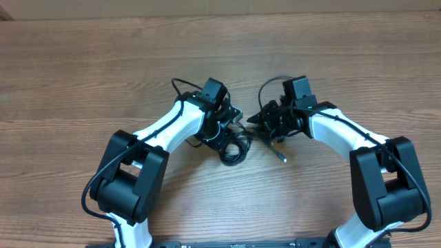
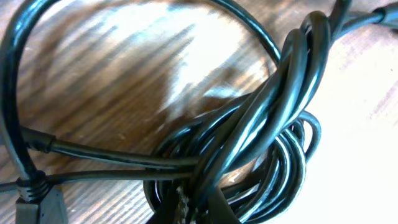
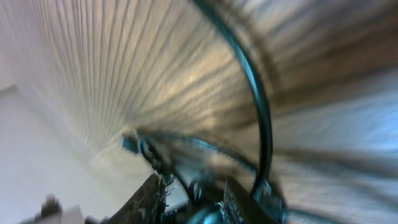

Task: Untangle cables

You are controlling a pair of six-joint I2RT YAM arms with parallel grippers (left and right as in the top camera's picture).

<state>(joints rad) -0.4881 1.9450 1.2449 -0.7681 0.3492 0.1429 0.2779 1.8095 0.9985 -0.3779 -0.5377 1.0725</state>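
Observation:
The cables (image 1: 234,150) are a black looped bundle on the wooden table between the two arms. In the left wrist view the cables (image 2: 273,124) fill the frame as several shiny coils with one wide loop. My left gripper (image 1: 231,129) sits right over the bundle. Seen from its own wrist, the left gripper (image 2: 199,208) is shut, pinching strands of the coil. My right gripper (image 1: 256,120) is just right of the bundle. The right wrist view is blurred: the right gripper (image 3: 194,199) has its fingers apart with a cable end in the gap, and one cable (image 3: 264,124) arcs away over the table.
A straight cable end with a plug (image 1: 279,153) lies on the table below the right gripper. Another plug (image 2: 37,199) shows at the lower left of the left wrist view. Thicker arm wires (image 1: 182,86) curve behind both wrists. The wooden table (image 1: 83,62) extends on all sides.

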